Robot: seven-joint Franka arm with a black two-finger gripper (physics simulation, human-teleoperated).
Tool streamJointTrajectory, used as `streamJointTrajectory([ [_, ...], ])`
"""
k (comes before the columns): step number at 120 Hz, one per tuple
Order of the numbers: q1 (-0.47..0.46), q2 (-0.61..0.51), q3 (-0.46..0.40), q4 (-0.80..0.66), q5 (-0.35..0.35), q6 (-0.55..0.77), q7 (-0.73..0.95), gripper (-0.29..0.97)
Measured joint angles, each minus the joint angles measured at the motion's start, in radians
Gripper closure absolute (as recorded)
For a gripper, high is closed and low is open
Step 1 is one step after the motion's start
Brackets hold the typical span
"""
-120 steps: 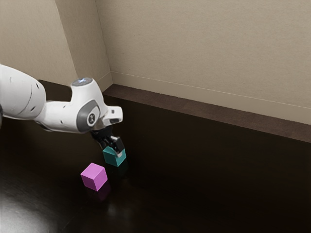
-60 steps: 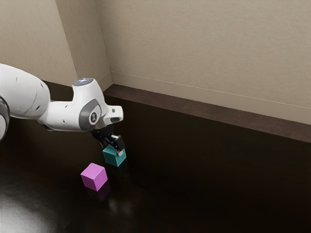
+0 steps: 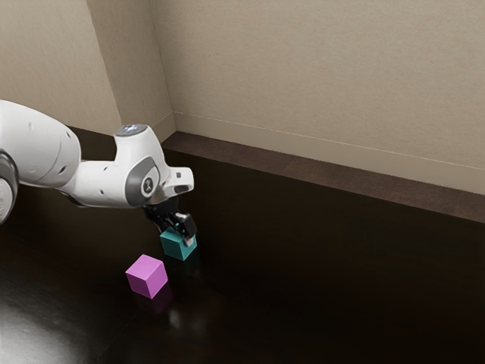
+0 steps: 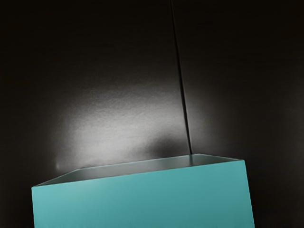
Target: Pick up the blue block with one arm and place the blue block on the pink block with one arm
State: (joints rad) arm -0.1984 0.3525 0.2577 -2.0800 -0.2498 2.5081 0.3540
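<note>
Ext. view: arm (image 3: 91, 178) comes in from the ext. view's left, low over the table (image 3: 326, 296), forearm near level, wrist bent down so the hand points at the tabletop. Gripper (image 3: 180, 226) sits right at the top face of the blue block (image 3: 179, 247) (reads teal-ish), black tip parts overlapping the block's upper edge. Claw state: can't tell. The hand and its dark housing mask the contact zone, so can't say whether it clasps the block or is spread over it. Blue block looks to be down on the table w/ a faint reflection beneath; can't confirm any gap under it. Pink block (image 3: 146, 275) stands alone on the table, near the blue one, toward the ext. view's lower left of it, apart, not touching. Nothing on top of the pink block. Arm's shoulder end cut off by the ext. view's left edge. Beige wall (image 3: 318, 76) behind, w/ a dark strip (image 3: 341, 178) along its foot. Wrist view: the blue block is big and close just under the hand, one flat face plus a sliver of the top edge visible, the rest cut by the frame. Dark glossy table beyond, w/ a pale glare patch (image 4: 118, 128) and a thin dark seam (image 4: 182, 90) running away from the block's far edge.
</note>
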Motion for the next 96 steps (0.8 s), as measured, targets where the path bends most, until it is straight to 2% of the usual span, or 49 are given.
streamJointTrajectory([
  [67, -0.004, 0.012, -0.001, -0.002, 0.003, 0.001, -0.009, 0.03],
  [96, -0.007, 0.012, -0.001, -0.002, 0.022, 0.003, -0.015, 0.33],
])
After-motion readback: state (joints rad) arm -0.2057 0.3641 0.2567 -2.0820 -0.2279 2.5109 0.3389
